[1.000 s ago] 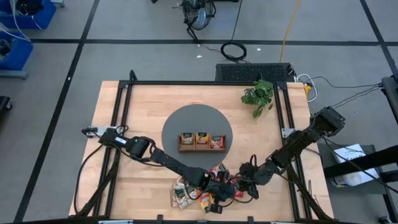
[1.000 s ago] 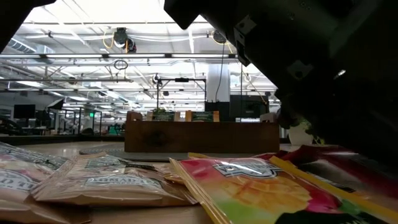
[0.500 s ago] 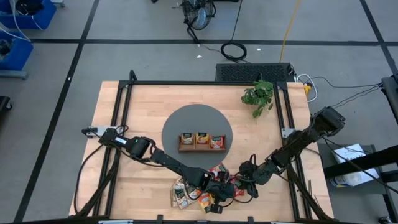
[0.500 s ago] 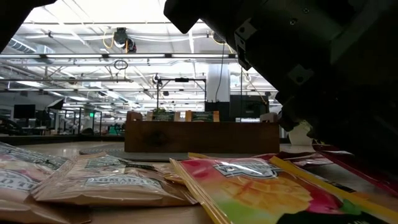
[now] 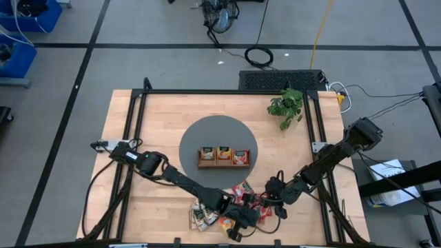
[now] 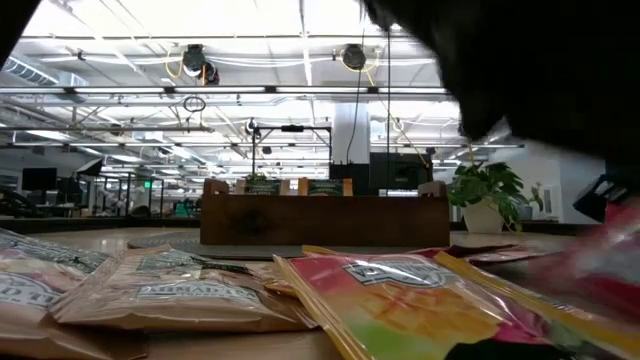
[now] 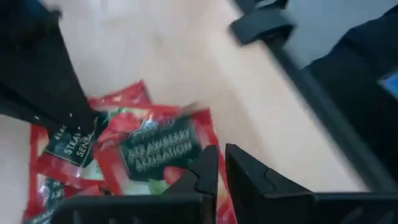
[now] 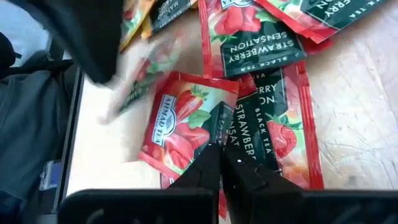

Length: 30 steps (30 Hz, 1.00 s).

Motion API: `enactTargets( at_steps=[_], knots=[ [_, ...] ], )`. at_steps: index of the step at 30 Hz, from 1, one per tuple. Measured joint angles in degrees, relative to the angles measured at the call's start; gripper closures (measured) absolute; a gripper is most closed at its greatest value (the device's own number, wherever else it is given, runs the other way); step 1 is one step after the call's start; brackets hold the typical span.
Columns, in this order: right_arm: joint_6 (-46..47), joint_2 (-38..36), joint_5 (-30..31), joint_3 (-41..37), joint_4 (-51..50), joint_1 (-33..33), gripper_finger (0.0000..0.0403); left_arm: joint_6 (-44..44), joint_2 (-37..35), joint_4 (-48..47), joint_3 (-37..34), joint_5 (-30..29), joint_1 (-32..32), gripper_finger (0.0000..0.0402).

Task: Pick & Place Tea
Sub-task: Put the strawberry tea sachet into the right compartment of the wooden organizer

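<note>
Red, orange and tan tea sachets (image 5: pixel 210 213) lie in a loose heap near the table's near edge; they also fill the low view (image 6: pixel 170 290). The wooden tray (image 5: pixel 224 157) stands on a grey round mat, with sachets upright in its compartments. My left gripper (image 7: pixel 221 165) is shut on a red strawberry sachet (image 7: pixel 158 146) at the heap's near right side (image 5: pixel 238 222). My right gripper (image 8: pixel 225 158) is at the heap's right side (image 5: pixel 265 205), shut at the edge of another red sachet (image 8: pixel 186 124). My left gripper pinches the red sachet by one edge (image 7: pixel 193 163) between its two fingers. The sachet stands out past the fingertips with its label side showing. Whether it is clear of the heap does not show. My right gripper comes slanting down from the table's right side, and its shut fingers meet the red sachet at its near corner (image 8: pixel 208 146). The fingertips cover the place of contact. The sachet lies on other sachets of the heap.
A potted plant (image 5: pixel 286 107) stands at the far right of the table. A black frame (image 5: pixel 138 138) runs round the tabletop. The two arms lie close together over the heap. Bare wood shows left of the mat (image 5: pixel 158 124).
My left gripper has moved toward the table's near edge. In the low view the dark arm that filled the right side has drawn away, so the plant now shows, and a blurred red sachet shows at the right.
</note>
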Motion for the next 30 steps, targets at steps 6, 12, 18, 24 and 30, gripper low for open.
enactTargets(
  at_steps=[6, 12, 18, 24, 30],
  knots=[
    [-1.30, -2.54, 0.92, 0.00, -2.04, 0.36, 0.0402, -0.49, -4.60, -8.83, 0.11, -3.58, -3.11, 0.0364],
    [-3.89, -6.14, 1.45, 0.18, -3.34, 0.55, 0.0402, -2.61, -7.22, -17.44, 0.26, -14.99, -7.13, 0.0364],
    [-5.66, -10.78, 5.04, 3.97, -14.70, 0.44, 0.0403, -11.85, -8.48, -29.64, 0.13, -24.28, -11.68, 0.0364],
    [-7.71, -12.64, 5.75, 10.85, -27.63, -0.30, 0.0403, -21.02, -9.33, -38.14, 0.09, -37.65, -16.54, 0.0364],
    [-10.69, -12.58, 5.54, 18.62, -39.76, -2.77, 0.0403, -34.59, -10.00, -49.11, -1.18, -46.39, -20.78, 0.0364]
  ],
)
